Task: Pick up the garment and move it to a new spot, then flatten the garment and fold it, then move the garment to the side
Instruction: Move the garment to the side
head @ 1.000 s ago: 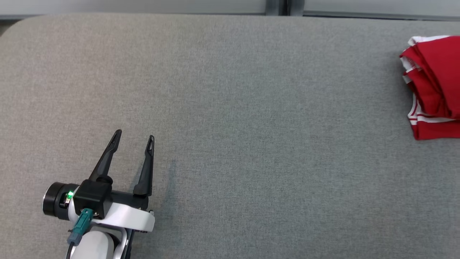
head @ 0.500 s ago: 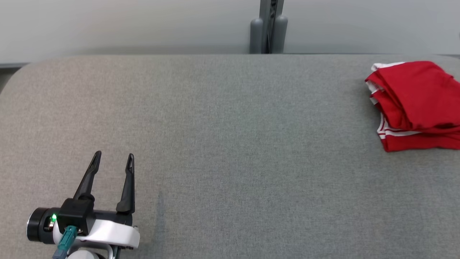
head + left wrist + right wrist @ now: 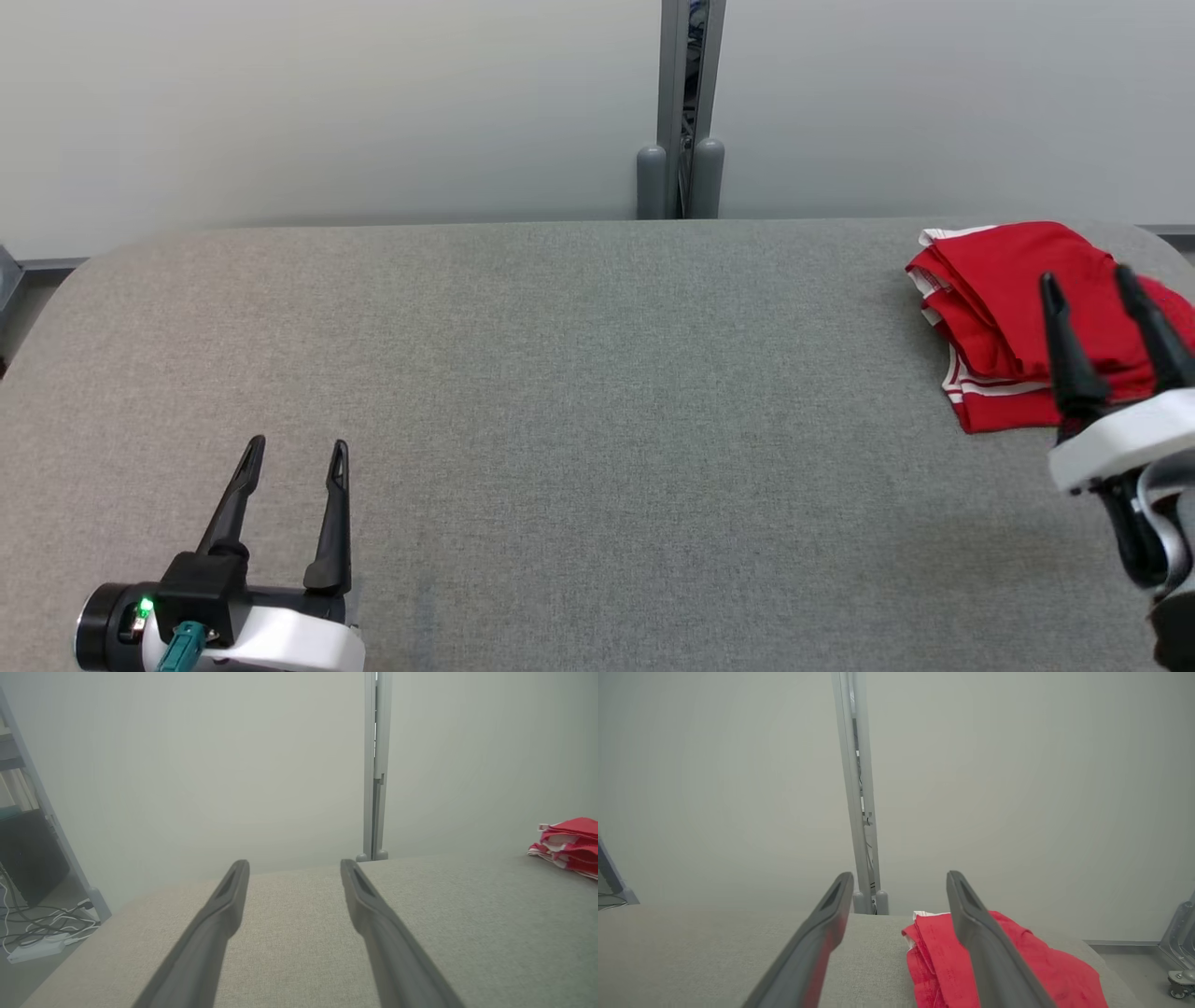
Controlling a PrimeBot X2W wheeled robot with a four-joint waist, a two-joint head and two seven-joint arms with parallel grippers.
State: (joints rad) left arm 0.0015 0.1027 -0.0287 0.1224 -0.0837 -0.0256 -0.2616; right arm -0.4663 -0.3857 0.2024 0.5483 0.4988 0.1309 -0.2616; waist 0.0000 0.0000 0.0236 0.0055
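Apparently done: the red garment (image 3: 990,299) lies folded aside, just ahead of the right gripper (image 3: 1085,275), jaws wide and empty; the left gripper (image 3: 299,443), well off, gapes too.

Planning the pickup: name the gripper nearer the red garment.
Right. The right gripper is at the near side of the red garment; the left gripper is far off to its left.

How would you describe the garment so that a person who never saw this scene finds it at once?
Start from the wide grey fabric-covered table and go to its far right corner. There lies the garment, a bunched red cloth with white stripes at its edges. Nothing else on the grey surface is red.
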